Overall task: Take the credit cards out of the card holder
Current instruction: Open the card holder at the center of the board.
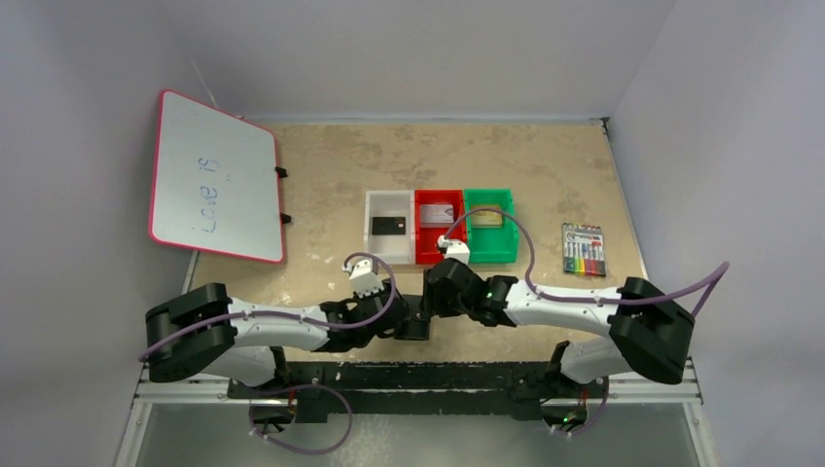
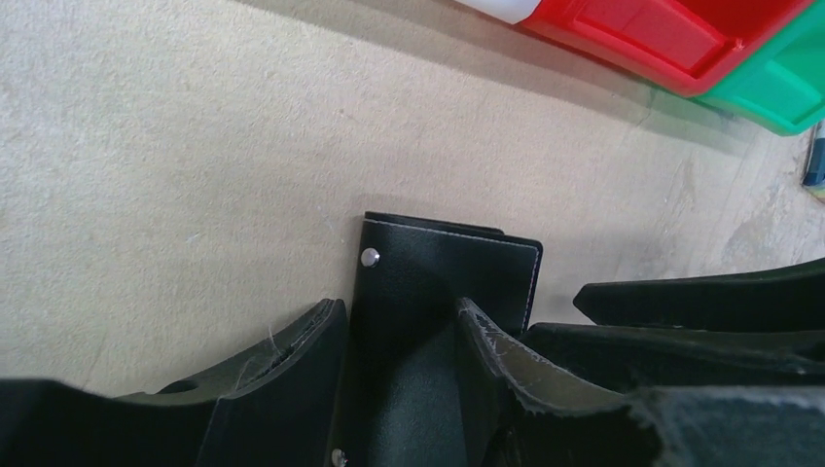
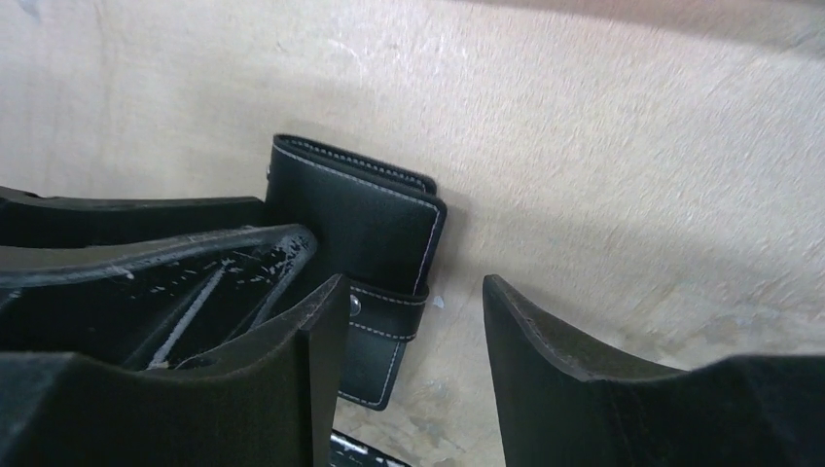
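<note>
The card holder (image 1: 413,329) is a black wallet with white stitching, lying closed near the front edge between both arms, its strap tab (image 3: 389,313) wrapped over one edge. My left gripper (image 2: 397,306) is part open at the holder (image 2: 457,268): one finger is by its studded edge, the other lies on its face. My right gripper (image 3: 413,284) stands open over the holder's edge, with the strap between its fingers. A black card (image 1: 388,226) lies in the white bin, a silver-grey card (image 1: 437,212) in the red bin and a gold-tan card (image 1: 488,217) in the green bin.
The white bin (image 1: 372,243), red bin (image 1: 422,248) and green bin (image 1: 491,251) stand in a row just beyond the grippers. A pack of coloured markers (image 1: 584,250) lies to the right. A whiteboard (image 1: 214,175) leans at the back left.
</note>
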Action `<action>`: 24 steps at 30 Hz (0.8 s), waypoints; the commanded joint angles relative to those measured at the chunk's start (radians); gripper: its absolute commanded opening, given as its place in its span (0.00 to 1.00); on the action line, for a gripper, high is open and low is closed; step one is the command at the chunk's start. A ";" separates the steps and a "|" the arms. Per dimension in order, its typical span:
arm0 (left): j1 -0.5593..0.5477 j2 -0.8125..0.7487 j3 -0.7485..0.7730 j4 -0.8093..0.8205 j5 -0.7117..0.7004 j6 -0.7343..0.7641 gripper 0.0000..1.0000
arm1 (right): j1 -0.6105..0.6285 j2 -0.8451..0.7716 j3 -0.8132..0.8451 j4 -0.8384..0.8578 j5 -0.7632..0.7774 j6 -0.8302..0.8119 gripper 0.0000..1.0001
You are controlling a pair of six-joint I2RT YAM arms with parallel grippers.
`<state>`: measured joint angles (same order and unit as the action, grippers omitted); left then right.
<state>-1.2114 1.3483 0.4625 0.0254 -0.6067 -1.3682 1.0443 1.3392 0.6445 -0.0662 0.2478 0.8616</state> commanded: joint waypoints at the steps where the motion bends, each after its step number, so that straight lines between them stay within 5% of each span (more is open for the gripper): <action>1: -0.004 -0.054 -0.035 -0.052 0.022 -0.010 0.45 | 0.054 0.021 0.079 -0.142 0.116 0.086 0.55; 10: -0.003 -0.226 -0.167 -0.012 0.000 -0.065 0.45 | 0.108 0.126 0.186 -0.170 0.139 0.105 0.52; 16: -0.002 -0.176 -0.160 0.039 0.087 0.020 0.48 | 0.138 0.262 0.266 -0.285 0.175 0.175 0.51; 24: -0.002 -0.169 -0.218 0.095 0.112 -0.047 0.44 | 0.171 0.376 0.314 -0.403 0.227 0.236 0.39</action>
<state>-1.2114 1.1759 0.2916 0.1238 -0.5323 -1.3994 1.1919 1.6577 0.9646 -0.3546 0.4244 1.0332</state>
